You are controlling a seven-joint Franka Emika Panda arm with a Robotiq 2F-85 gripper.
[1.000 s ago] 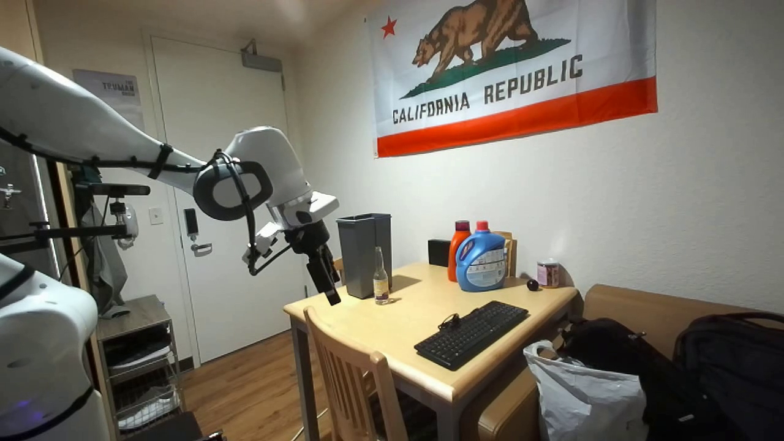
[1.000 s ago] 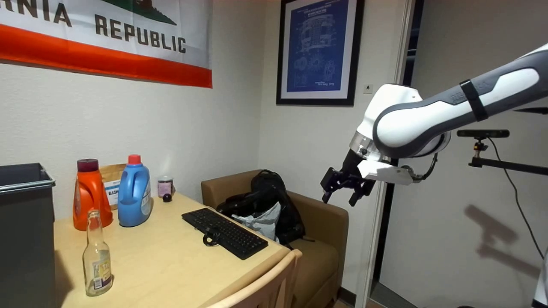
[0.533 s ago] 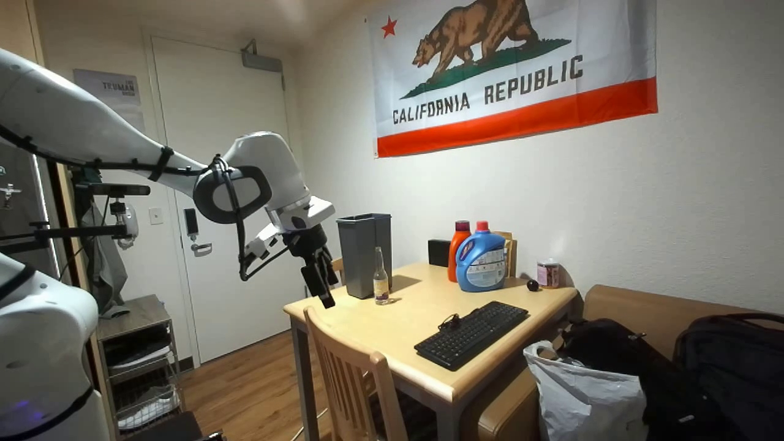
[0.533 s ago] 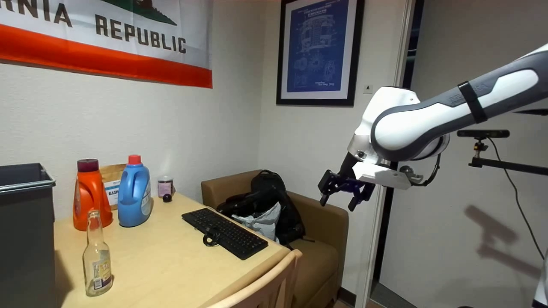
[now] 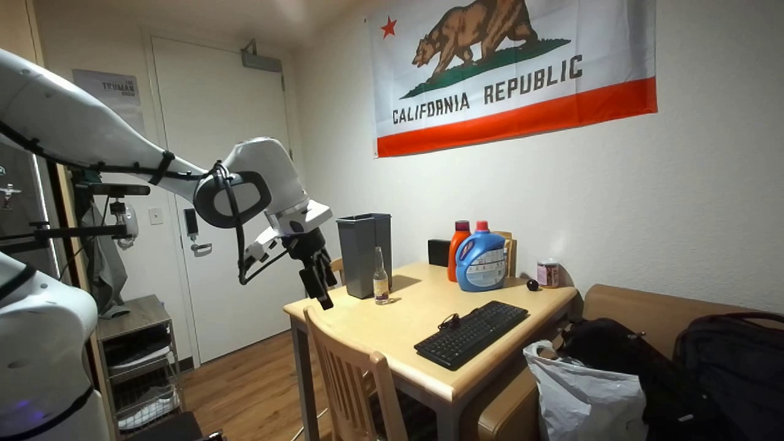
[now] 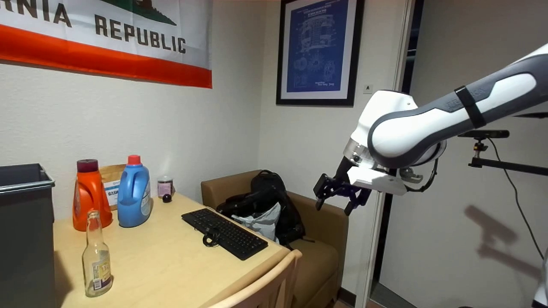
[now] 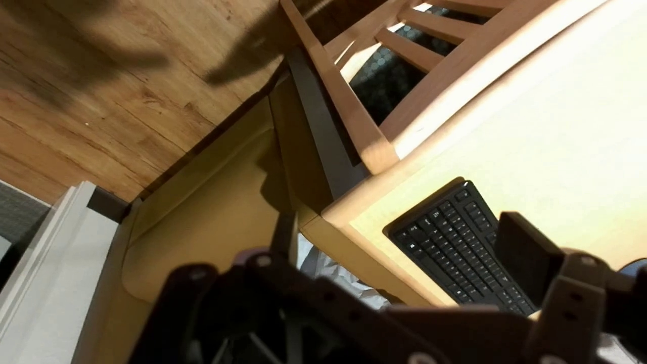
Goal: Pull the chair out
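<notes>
While the gripper [image 6: 333, 209] hung in the air, angled downward and apart from the chair [image 5: 344, 348], its fingers [image 7: 525, 253] were spread wide and held nothing; the chair, of light tan wood with a tall slatted back, stood upright at the edge of the desk [image 5: 380, 331], its curved top rail running alongside that edge, though whether the two touched I could not tell; in the wrist view the back showed toward the upper right, past the fingertips; on the desk lay a black keyboard [image 5: 471, 335], and a glass bottle [image 5: 380, 285] stood just beside a grey bin [image 5: 356, 257]; a blue jug [image 5: 482, 263] and an orange jug [image 5: 459, 245] stood side by side near the wall [image 5: 704, 214]; beyond the desk's end, a brown couch [image 6: 317, 256] bore a black backpack [image 6: 290, 214], with a white plastic bag [image 5: 588, 398] next to it.
</notes>
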